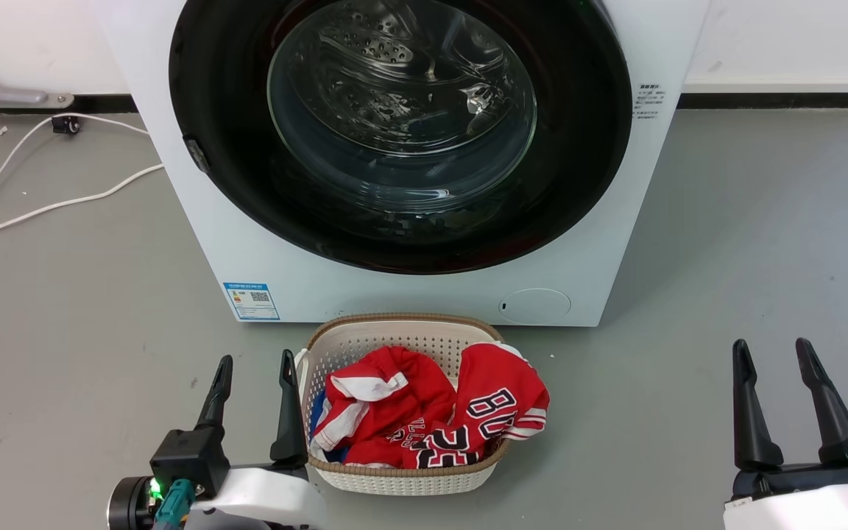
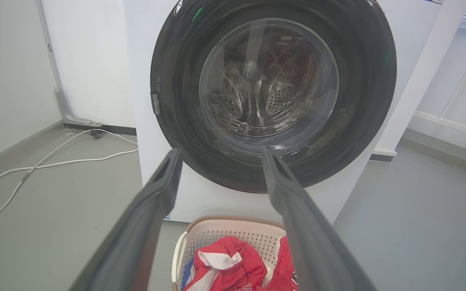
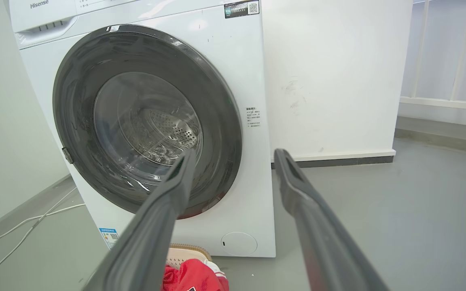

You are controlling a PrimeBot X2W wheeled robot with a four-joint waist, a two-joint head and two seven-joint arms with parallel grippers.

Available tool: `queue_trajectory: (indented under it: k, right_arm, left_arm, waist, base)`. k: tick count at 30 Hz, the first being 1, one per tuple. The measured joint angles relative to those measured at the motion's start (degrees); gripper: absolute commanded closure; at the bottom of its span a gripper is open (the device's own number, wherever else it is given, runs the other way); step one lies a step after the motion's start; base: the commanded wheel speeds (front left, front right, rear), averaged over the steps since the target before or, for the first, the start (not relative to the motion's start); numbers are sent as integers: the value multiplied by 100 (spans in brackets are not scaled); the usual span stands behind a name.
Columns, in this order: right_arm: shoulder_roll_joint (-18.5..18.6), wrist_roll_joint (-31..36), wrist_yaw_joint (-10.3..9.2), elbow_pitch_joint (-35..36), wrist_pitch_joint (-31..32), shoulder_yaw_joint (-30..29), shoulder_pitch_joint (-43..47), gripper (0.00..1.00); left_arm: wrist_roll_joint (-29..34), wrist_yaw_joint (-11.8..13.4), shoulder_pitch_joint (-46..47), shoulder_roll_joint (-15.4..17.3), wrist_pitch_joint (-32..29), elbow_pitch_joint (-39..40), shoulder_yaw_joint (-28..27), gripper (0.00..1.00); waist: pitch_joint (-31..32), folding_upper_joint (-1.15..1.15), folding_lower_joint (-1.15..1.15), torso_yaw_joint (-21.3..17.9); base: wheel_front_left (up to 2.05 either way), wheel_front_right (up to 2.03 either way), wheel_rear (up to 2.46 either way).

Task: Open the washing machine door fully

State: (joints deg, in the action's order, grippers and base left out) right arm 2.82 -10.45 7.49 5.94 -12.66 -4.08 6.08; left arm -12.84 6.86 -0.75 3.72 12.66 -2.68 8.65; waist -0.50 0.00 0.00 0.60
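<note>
Though shut, glossy black round door (image 1: 232,154), glass-centred.

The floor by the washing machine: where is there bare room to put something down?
Bare grey floor lies between the laundry basket and the right gripper, reaching the wall right of the washing machine. Left of the machine, white cables cross the floor. Straight before the door, the basket crowds it.
</note>
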Motion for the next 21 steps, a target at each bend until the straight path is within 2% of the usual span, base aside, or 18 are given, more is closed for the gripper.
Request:
queue_trajectory:
  k: [21]
  right_arm:
    - [2,670,1,162,-220,104,132,0]
  left_arm:
    - [600,-125,-120,-74,221,18,-127,0]
  waist:
    - [18,0,0,3]
  base:
    - [0,0,0]
